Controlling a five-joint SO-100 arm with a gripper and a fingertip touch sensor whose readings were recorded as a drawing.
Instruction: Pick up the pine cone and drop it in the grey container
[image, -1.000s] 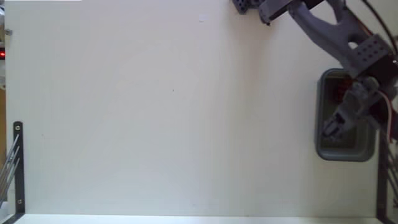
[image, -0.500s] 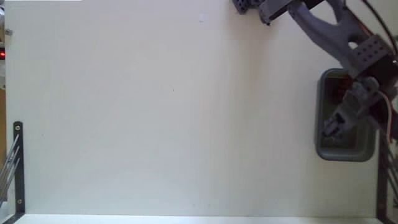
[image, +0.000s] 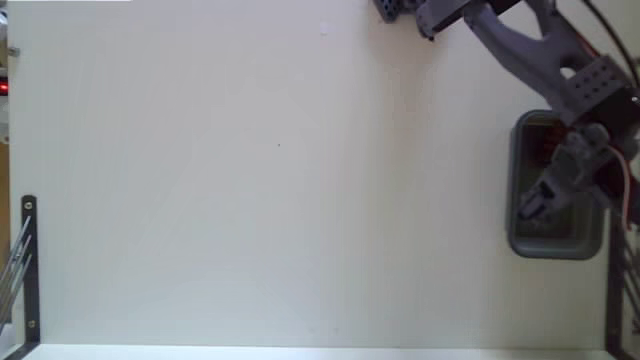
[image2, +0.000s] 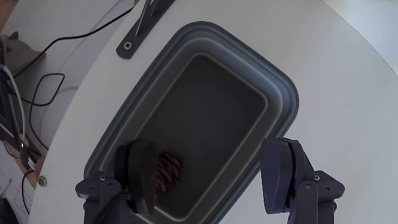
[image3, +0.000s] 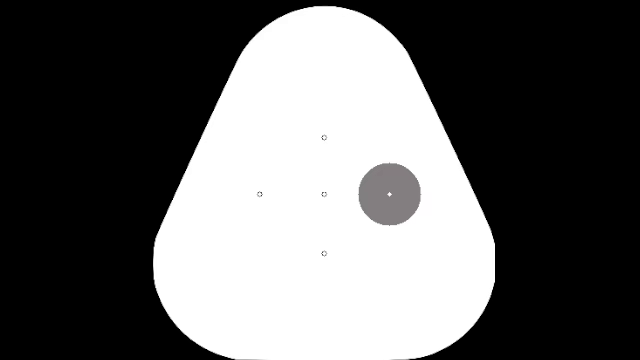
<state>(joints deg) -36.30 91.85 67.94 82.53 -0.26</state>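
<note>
The grey container (image2: 277, 78) fills the wrist view, a blue-grey tray with a thick rim and dark inside. On its floor near the lower left lies the pine cone (image2: 169, 172), reddish brown, partly behind the left finger (image2: 140, 171). My gripper (image2: 211, 165) hangs open above the tray, with nothing between its fingers. In the fixed view the container (image: 520, 238) sits at the right edge of the white table, and the gripper (image: 535, 205) hovers over its inside. A reddish patch that may be the cone shows at the tray's upper end there.
The white table (image: 280, 180) spreads wide to the left of the tray. Black metal brackets (image: 28, 265) sit at the left edge and one (image2: 138, 31) lies beside the tray. Cables (image2: 37, 87) hang off the table's side.
Nothing has visibly changed.
</note>
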